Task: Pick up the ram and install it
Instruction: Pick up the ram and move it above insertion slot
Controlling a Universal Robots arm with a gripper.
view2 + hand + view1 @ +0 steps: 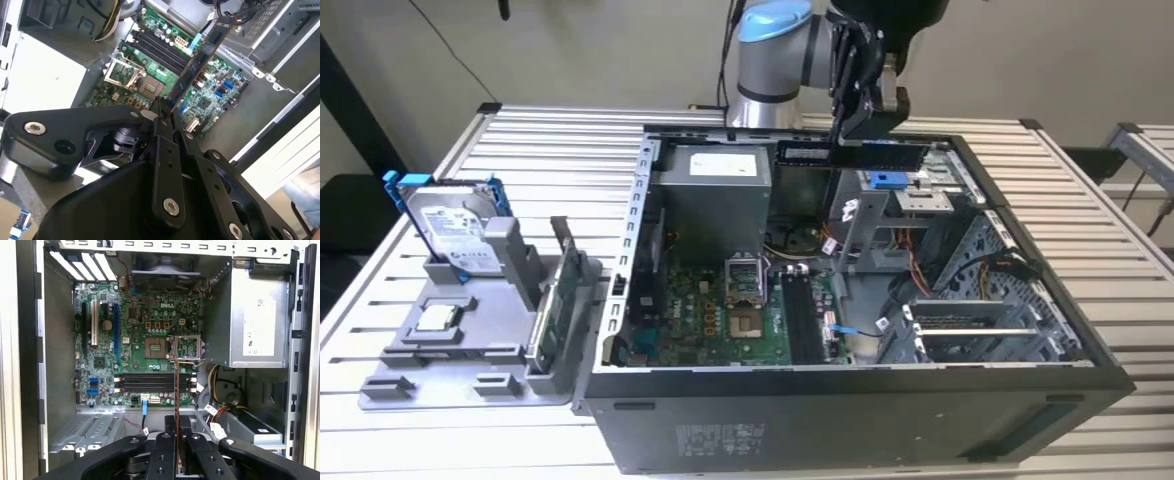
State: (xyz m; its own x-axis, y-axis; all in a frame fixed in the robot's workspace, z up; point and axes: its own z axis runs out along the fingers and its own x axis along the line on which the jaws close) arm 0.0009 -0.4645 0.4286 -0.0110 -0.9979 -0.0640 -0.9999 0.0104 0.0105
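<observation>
Slatted metal table (pixel 547 150) carried an open computer case (pixel 854 420), and I saw the ram (pixel 807 152) held level above the case's far end. It was a long, narrow, dark strip. In the second wrist view (pixel 202 57) a row of black chips ran along its face and an orange-brown line along its edge. In the first wrist view (pixel 176 390) it showed edge-on as a thin line. The gripper (pixel 865 138) had its claw pinching the ram near the middle, fingers pressed against both faces in both wrist views (pixel 165 117) (pixel 176 450).

At the exterior view's left of the case stood a grey holder (pixel 454 350), with a blue-framed hard drive (pixel 454 225) upright at its back and a small square chip (pixel 438 318) lying flat. A green card (pixel 554 310) stood on edge just beside the case wall.

Inside the case lay the green motherboard (pixel 707 310), with dark memory slots (pixel 150 382) beside the processor socket (pixel 187 347). A blue cable (pixel 144 407) and a bundle of coloured wires (pixel 220 395) sat near the slots, and the grey power supply (pixel 255 325) stood close by. A metal drive cage (pixel 961 320) took up the case's right end in the exterior view.
</observation>
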